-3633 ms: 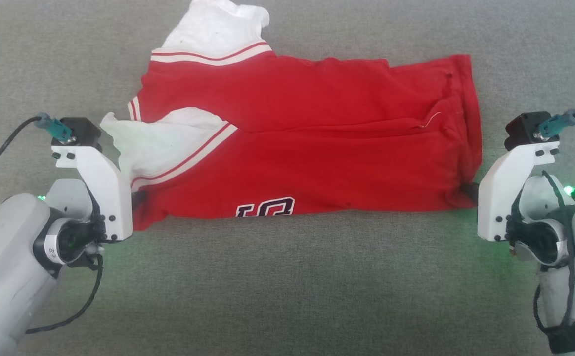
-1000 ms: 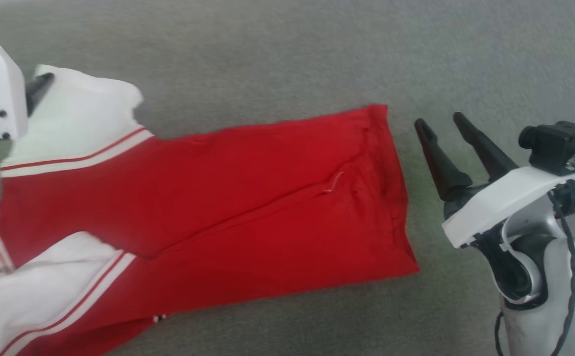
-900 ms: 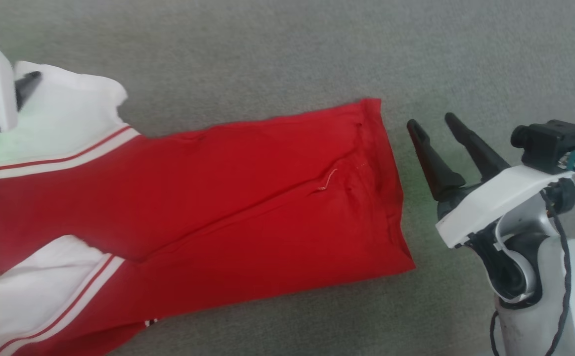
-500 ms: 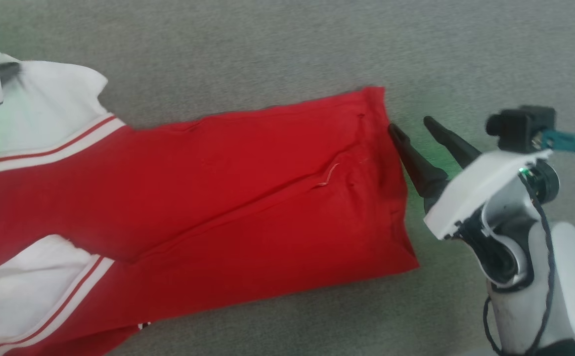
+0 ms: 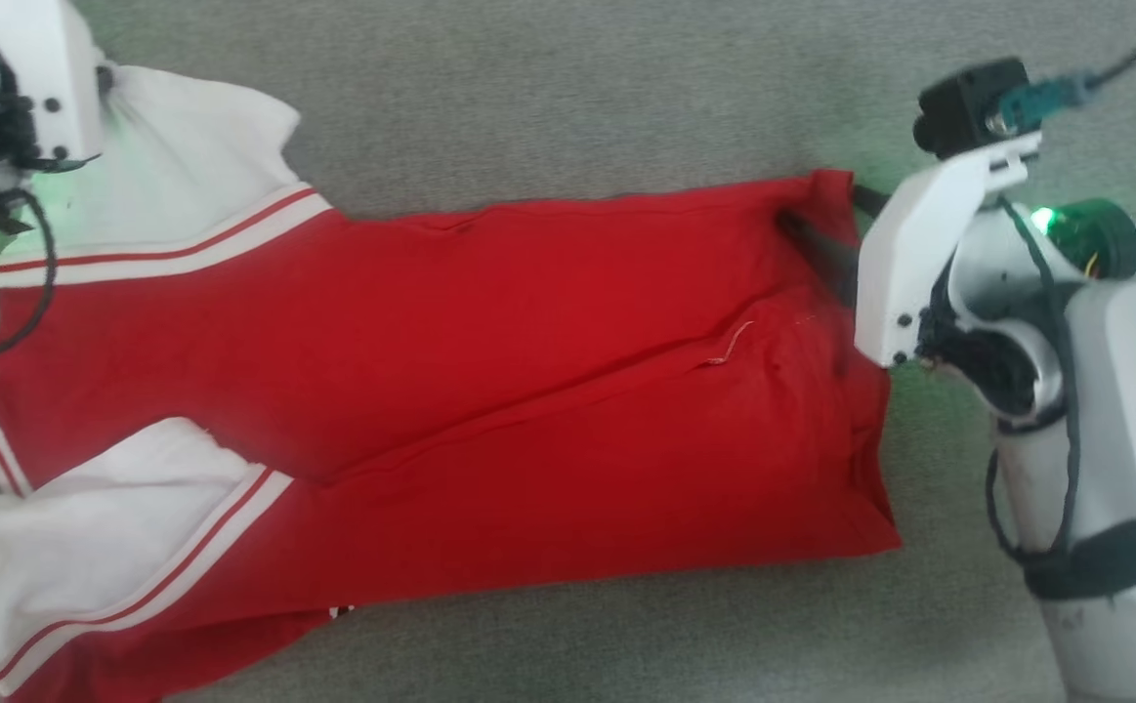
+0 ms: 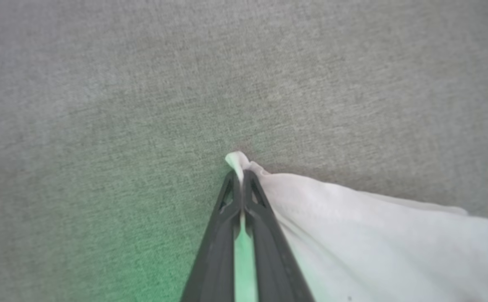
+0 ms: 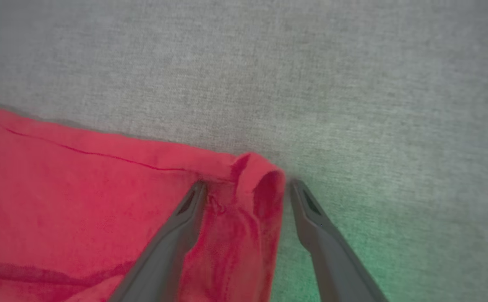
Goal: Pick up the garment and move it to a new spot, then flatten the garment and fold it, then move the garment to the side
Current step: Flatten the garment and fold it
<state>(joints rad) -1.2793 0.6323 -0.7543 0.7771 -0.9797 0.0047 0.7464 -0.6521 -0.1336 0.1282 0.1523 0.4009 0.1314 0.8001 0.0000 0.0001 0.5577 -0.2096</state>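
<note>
Head view: garment (image 5: 489, 371), red body w/ white sleeves, lies on grey surface (image 5: 568, 78), mostly flat. Long axis runs left–right across view, slightly tilted. Hem (image 5: 870, 410) points to robot's right, shoulder end to its left. Far sleeve (image 5: 187, 166) at upper left, near sleeve (image 5: 108, 527) at lower left, both w/ red-white striped trim. Scrap of black-white lettering (image 5: 338, 612) at near edge. One lengthwise crease through red body. Left wrist view: left tool (image 6: 239, 174) has fingers pressed together, clamped on tip of far sleeve's white cloth; rest of sleeve spreads to that view's right. Right wrist view: right tool (image 7: 248, 184) has fingers apart, straddling far corner of hem. One finger lies on red cloth, other on bare surface just beside it, w/ folded corner between them, not pinched.
</note>
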